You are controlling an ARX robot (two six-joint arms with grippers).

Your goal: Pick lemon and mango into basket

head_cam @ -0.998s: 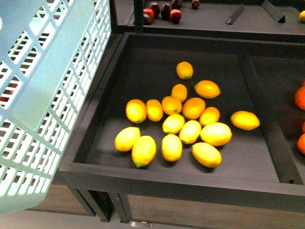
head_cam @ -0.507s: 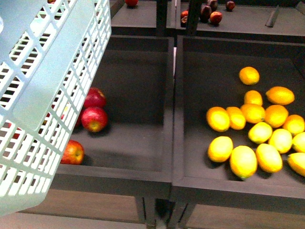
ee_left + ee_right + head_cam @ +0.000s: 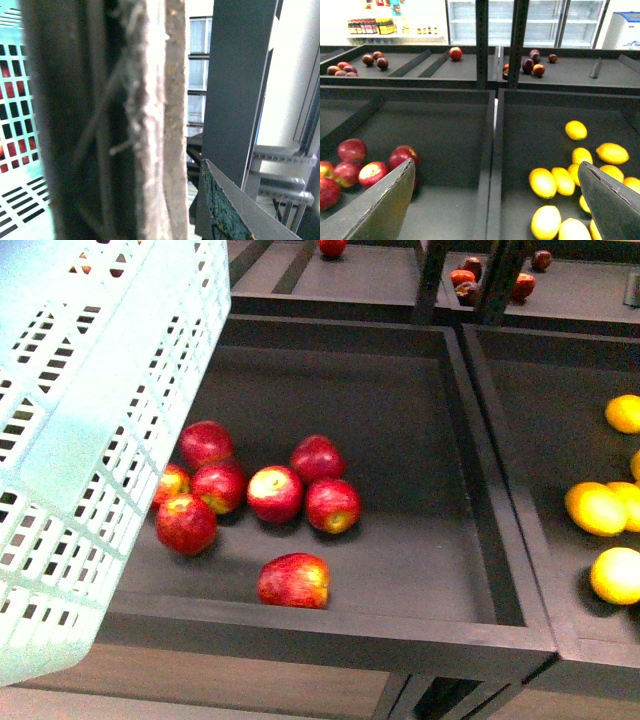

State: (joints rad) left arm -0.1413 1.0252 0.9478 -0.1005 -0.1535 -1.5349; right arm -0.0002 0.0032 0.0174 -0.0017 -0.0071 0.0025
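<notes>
Progress: nothing is being counted as done. In the front view the basket (image 3: pixel 90 440) is being held raised and tilted at the near left, above the rim of the left bin (image 3: pixel 320 635). No fruit is being seen in the part of its floor that shows in the left wrist view. The lemons (image 3: pixel 597 508) are being seen loose on the floor of the right bin (image 3: pixel 545 430), well apart from the basket. No mango is being made out in any view. Both picks and both placings are being judged outstanding.

Left gripper (image 3: pixel 185 170): one finger (image 3: pixel 225 210) is being seen close beside the handle (image 3: pixel 150 125), and the other is hidden behind it. The grip is being judged closed on the basket by that handle.

Right gripper (image 3: pixel 496 162): its fingers (image 3: pixel 385 205) are being held wide apart with nothing between them, above the divider between the two bins.

Materials: the basket is being noted as pale teal plastic with slotted walls. The handle is grey-brown and rough-surfaced. The lemons are plump, oval and glossy yellow-orange. The apples (image 3: pixel 275 493) in the left bin are round, red and smooth. The bins are dark, matt and flat-floored.
</notes>
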